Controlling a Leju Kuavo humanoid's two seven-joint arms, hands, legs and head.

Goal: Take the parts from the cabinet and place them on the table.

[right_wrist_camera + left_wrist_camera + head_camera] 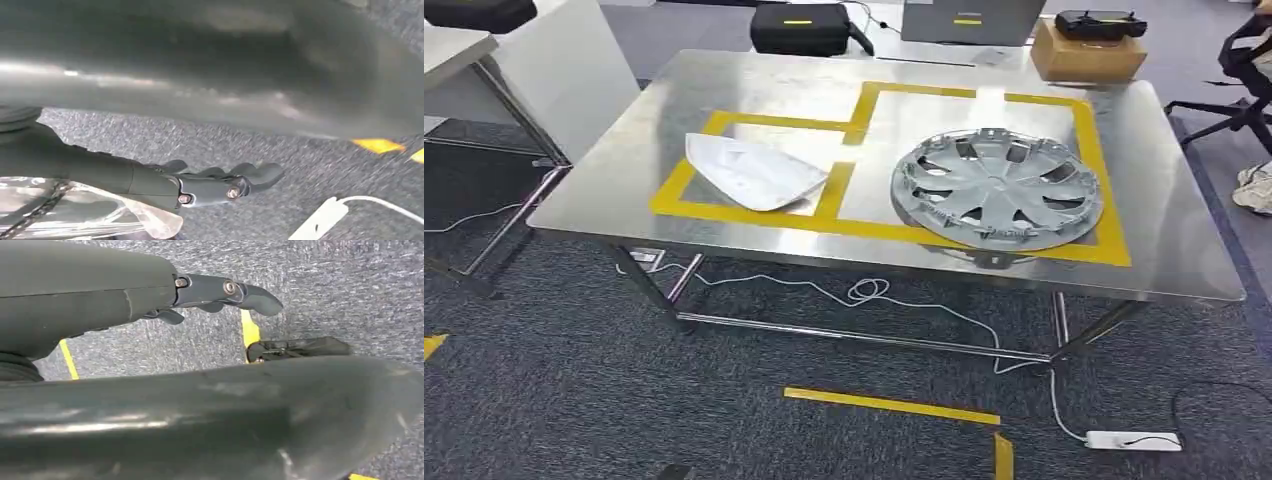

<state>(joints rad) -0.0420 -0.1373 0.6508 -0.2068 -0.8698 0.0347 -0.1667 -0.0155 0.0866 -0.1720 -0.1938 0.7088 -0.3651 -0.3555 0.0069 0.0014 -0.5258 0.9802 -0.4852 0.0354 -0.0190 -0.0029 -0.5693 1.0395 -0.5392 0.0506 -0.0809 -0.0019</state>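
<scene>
Both parts lay on the steel table (1164, 250) inside the yellow tape — the wheel cover (996, 188) in the larger box, the white panel (752, 172) beside it, its lower edge over the tape. My left hand (220, 292) hung over the carpet, fingers extended, holding nothing; my right hand (220, 182) likewise. I judged the white cable (874, 292) underfoot a snag risk if I stepped closer.

no readable text, labels, brands or numbers on anything in view
</scene>
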